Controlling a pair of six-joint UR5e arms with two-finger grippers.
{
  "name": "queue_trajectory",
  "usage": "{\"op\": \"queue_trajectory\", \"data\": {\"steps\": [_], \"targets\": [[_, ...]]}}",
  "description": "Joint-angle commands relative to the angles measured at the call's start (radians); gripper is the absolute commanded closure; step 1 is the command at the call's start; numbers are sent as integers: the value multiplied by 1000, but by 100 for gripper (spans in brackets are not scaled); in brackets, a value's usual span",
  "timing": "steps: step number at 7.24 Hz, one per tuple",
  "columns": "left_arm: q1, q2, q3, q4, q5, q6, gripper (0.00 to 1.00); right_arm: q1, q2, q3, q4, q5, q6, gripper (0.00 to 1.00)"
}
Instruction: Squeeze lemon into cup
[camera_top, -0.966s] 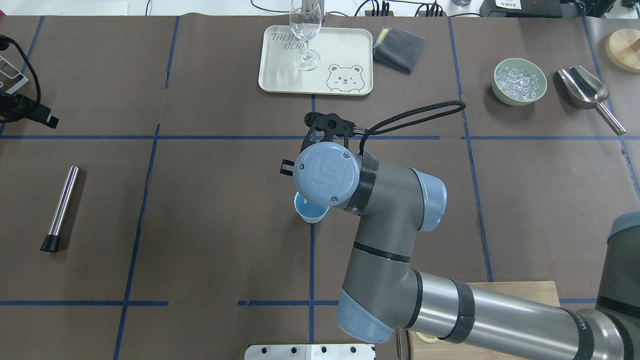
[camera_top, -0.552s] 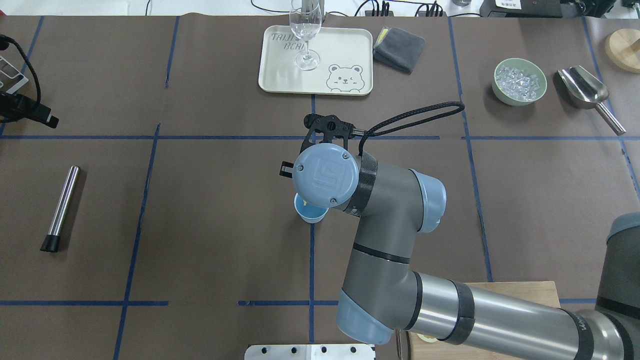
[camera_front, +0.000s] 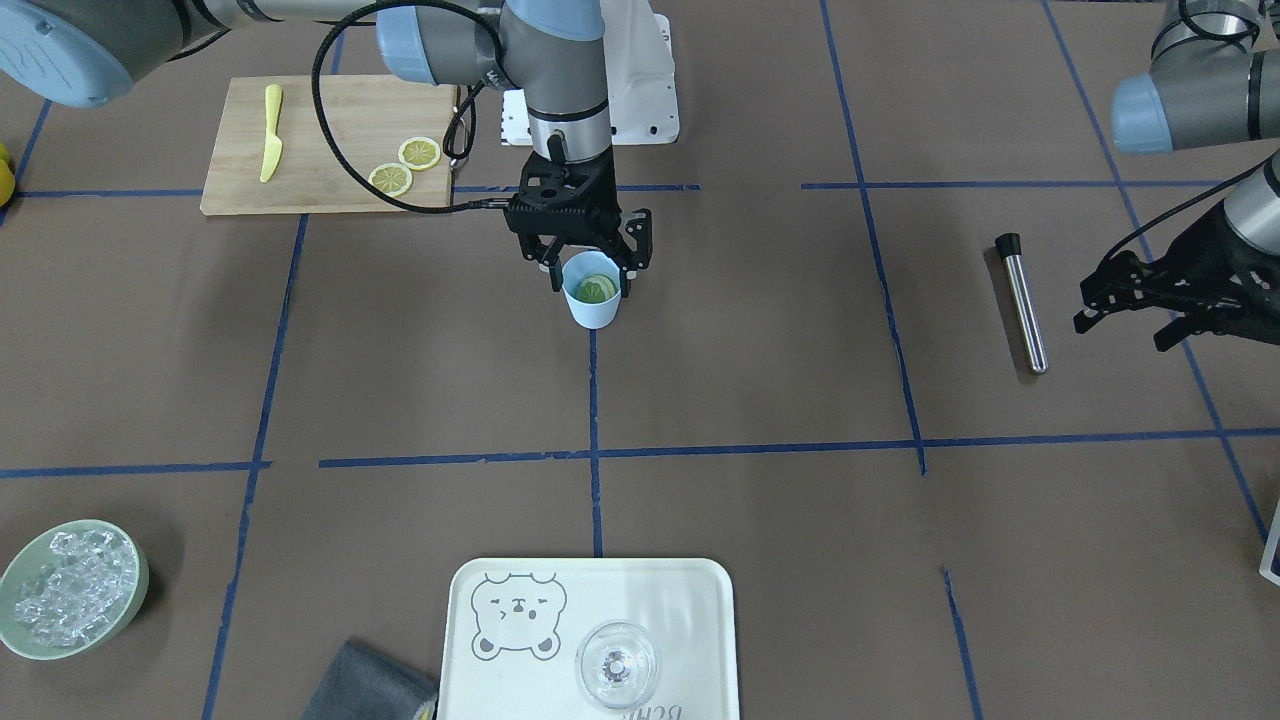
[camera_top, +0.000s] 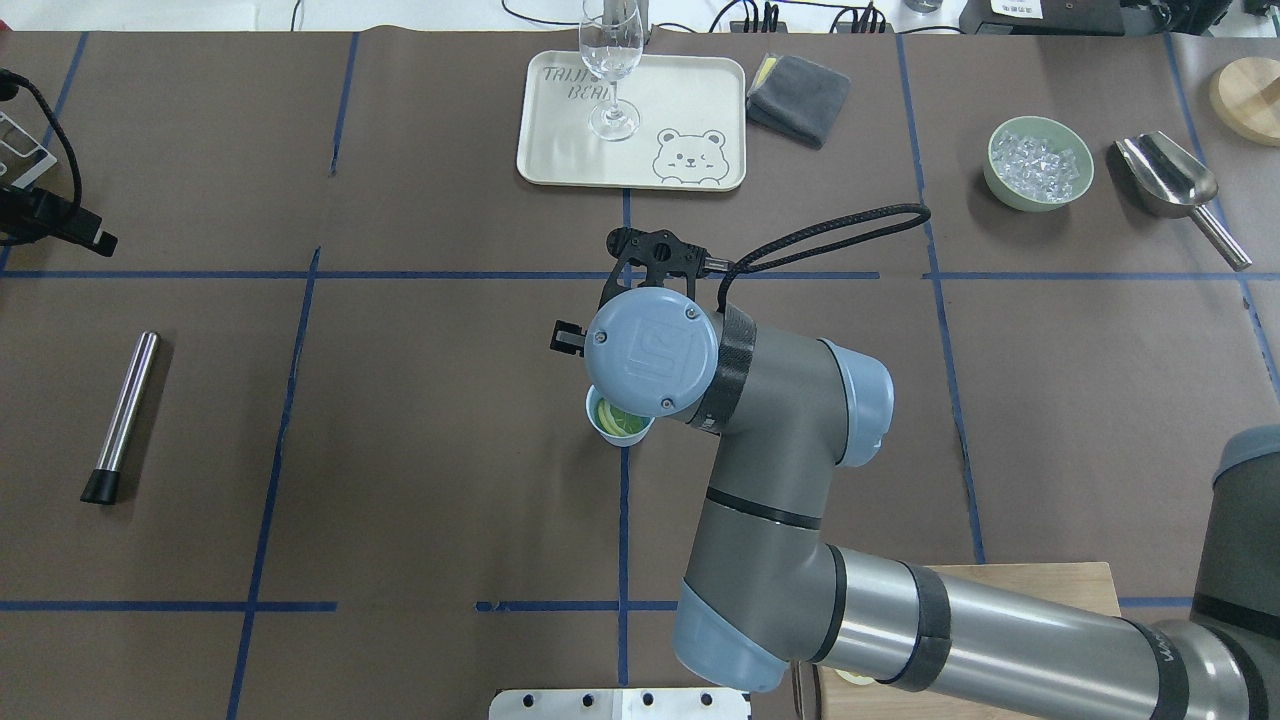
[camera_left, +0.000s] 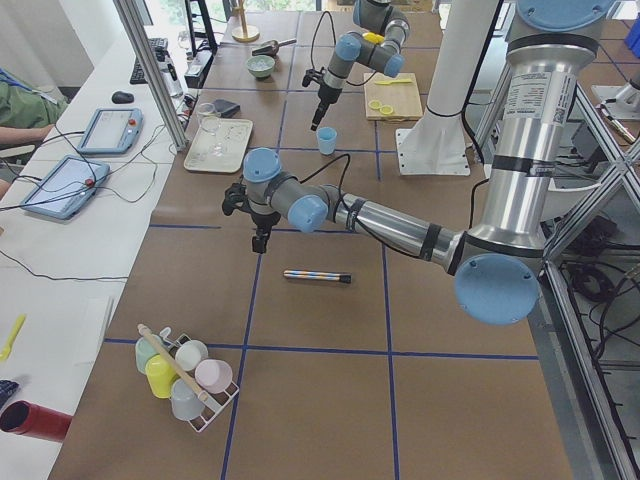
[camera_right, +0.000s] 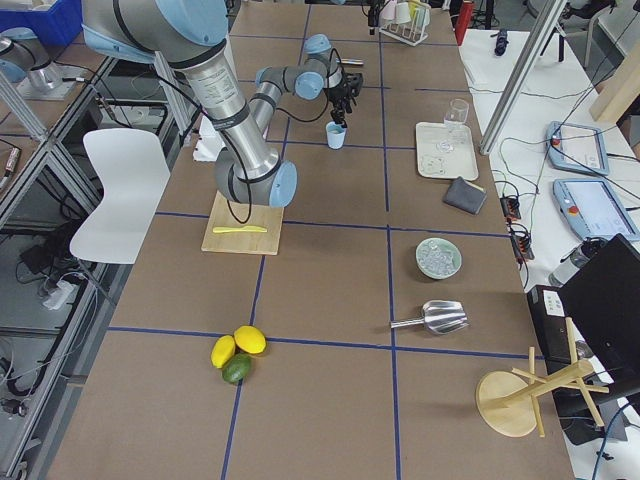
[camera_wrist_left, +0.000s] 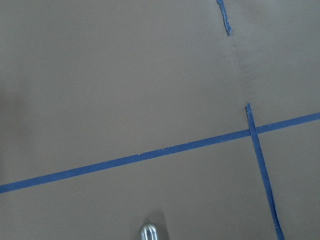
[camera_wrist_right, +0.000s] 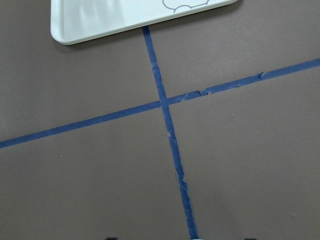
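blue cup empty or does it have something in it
Not empty: a lemon slice lies inside the cup, seen from front and overhead.

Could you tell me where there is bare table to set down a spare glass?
The widest bare stretch lies between the cup and the steel rod. Another lies between the cup and the tray. It is crowded at the cup, where the right gripper hangs over it, and by the left gripper beyond the rod.

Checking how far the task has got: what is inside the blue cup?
A lemon slice lies inside the cup, below the rim. The slice hides the cup's bottom, so whether there is any liquid under it cannot be seen. In the overhead view the wrist covers part of the cup.
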Motion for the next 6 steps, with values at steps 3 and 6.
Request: {"op": "queue_trajectory", "data": {"steps": [3, 6], "targets": [[61, -7, 17, 2, 12, -91, 0, 151, -108, 257, -320, 169, -313, 0], [93, 23, 68, 8, 17, -90, 0, 480, -290, 371, -324, 461, -661, 0]]}}
